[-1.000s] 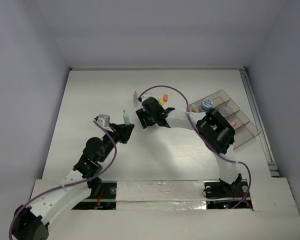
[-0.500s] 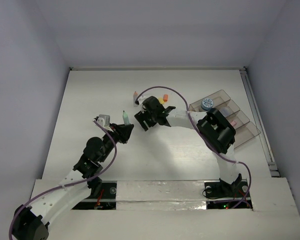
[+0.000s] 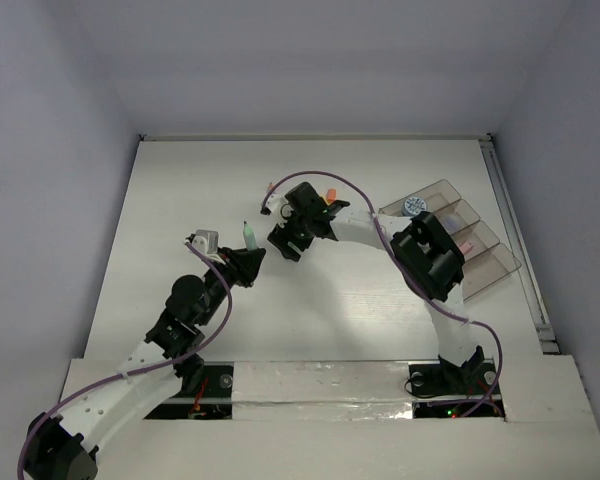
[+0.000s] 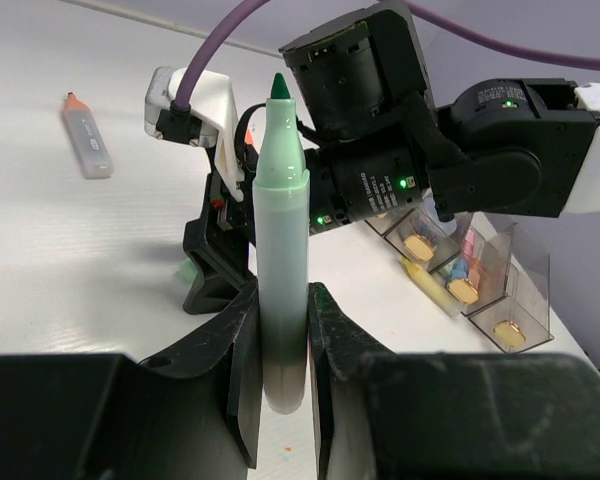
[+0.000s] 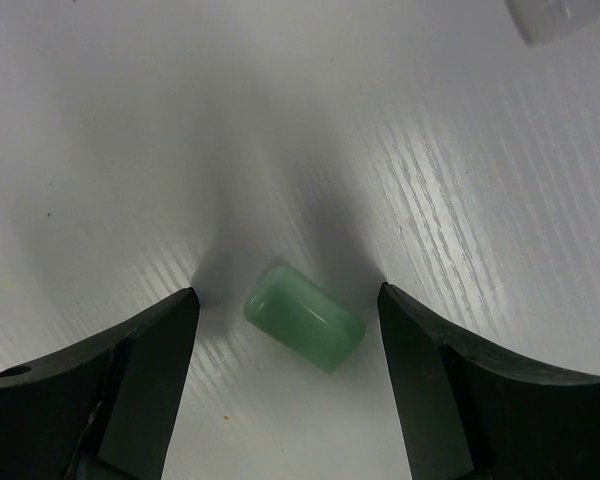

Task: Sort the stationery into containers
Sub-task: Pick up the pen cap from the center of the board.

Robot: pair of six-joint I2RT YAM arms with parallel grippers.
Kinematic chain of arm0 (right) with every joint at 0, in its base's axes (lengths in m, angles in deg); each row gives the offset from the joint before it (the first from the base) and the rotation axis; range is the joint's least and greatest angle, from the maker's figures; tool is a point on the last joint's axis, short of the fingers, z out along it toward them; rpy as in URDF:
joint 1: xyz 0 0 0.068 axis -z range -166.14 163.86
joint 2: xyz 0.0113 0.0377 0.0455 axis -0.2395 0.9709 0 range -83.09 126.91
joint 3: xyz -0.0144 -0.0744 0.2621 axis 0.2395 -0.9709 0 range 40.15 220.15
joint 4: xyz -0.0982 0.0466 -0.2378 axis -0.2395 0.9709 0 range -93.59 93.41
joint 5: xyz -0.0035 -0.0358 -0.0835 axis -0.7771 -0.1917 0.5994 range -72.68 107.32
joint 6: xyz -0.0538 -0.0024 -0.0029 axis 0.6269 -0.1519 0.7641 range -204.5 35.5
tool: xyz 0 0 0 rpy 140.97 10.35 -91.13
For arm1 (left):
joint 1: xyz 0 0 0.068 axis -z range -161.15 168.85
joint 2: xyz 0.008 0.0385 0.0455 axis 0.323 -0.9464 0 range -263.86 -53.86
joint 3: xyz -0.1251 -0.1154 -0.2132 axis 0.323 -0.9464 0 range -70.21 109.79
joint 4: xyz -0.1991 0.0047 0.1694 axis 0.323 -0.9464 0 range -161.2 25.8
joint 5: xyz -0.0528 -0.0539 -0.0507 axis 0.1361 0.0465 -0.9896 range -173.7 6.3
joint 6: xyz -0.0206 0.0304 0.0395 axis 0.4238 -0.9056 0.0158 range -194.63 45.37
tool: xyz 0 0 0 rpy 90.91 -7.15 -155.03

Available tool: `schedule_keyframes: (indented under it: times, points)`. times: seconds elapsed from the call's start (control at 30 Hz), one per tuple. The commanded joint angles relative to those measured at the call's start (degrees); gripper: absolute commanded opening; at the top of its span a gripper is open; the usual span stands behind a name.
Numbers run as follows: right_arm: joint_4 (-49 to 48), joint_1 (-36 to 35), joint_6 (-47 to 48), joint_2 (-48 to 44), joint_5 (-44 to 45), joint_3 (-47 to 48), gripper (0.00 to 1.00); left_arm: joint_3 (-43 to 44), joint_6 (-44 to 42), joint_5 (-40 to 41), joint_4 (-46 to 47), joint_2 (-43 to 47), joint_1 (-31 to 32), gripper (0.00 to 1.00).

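My left gripper (image 4: 282,330) is shut on the lower barrel of a pale-green pen (image 4: 280,200), which stands upright with its dark tip bare. From above, that pen (image 3: 248,236) rises out of the left gripper (image 3: 248,262) left of centre. My right gripper (image 5: 286,295) is open and low over the table, its fingers on either side of a small pale-green cap-like piece (image 5: 305,317) without touching it. In the top view the right gripper (image 3: 285,245) sits just right of the held pen. The smoky-brown organiser tray (image 3: 500,262) lies at the right.
A blue-white tub (image 3: 413,206) and a pink item (image 3: 467,245) lie in the tray. Small orange pieces (image 3: 330,195) and an orange-capped pen (image 3: 269,188) lie behind the right wrist. That pen (image 4: 85,140) lies flat near the middle, toward the back. A yellow pen (image 4: 430,285) lies beside the tray (image 4: 525,290).
The right gripper's jaws have spread wider and its wrist has shifted slightly up and left. The left gripper with the green pen has barely moved.
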Motion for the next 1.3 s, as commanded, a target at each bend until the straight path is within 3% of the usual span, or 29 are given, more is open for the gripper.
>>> schedule_keyframes:
  times: [0.0,0.47,0.8,0.97,1.27]
  points:
    - [5.4,0.4,2.9,2.1,-3.1,2.6,0.78,-0.1,-0.9,0.4,1.9,0.5,0.2,0.0]
    - [-1.6,1.0,-5.1,-5.6,-3.4,-7.9,0.75,-0.1,-0.8,0.0,2.7,-0.9,0.2,0.0]
    - [-4.3,1.0,-5.8,-7.0,-0.4,-9.0,0.74,-0.1,-0.9,0.1,2.6,-1.1,0.2,0.0]
    - [-4.2,1.0,-1.5,-5.8,3.8,-6.1,0.8,-0.1,-0.8,-0.2,2.8,-1.3,0.2,0.0]
    - [1.8,1.0,10.3,-2.0,2.6,0.8,0.82,0.0,-0.9,0.0,2.4,-0.3,0.2,0.0]
